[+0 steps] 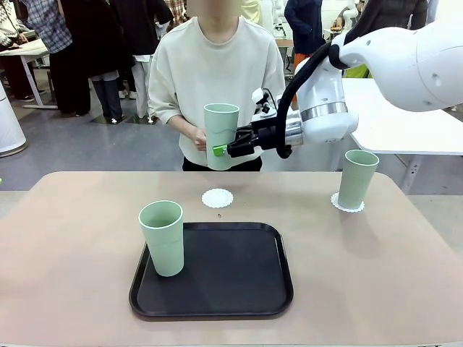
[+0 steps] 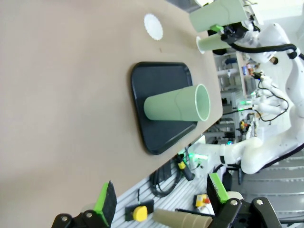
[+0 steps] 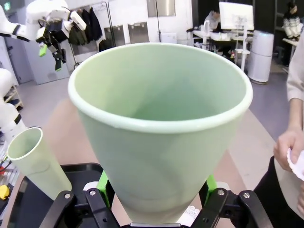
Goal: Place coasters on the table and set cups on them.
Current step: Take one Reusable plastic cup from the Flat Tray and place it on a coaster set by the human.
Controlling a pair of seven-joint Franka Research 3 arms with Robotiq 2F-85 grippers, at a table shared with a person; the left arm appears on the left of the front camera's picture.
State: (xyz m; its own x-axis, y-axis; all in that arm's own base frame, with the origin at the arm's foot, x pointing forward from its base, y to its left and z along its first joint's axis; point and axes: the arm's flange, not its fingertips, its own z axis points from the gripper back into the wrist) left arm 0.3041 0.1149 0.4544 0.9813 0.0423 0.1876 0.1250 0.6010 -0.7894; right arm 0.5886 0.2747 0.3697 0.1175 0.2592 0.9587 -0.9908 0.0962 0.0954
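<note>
Cup (image 1: 221, 123) upright, rim up, long axis vert., pinched by R gripper (image 1: 221, 150); L gripper (image 2: 161, 192) spread.

Three cups were counted: a cup (image 1: 163, 238) on the tray (image 1: 217, 289), a cup (image 1: 357, 178) at the right, and a cup (image 1: 221, 136) up in the air. Two coasters lay out: a bare coaster (image 1: 217, 197) and a coaster (image 1: 335, 202) under a cup (a white scrap (image 3: 297, 164) held by the person (image 1: 217, 72) was too cut off to count). There was one tray, one counter (image 1: 72, 253) and one person at it.
</note>
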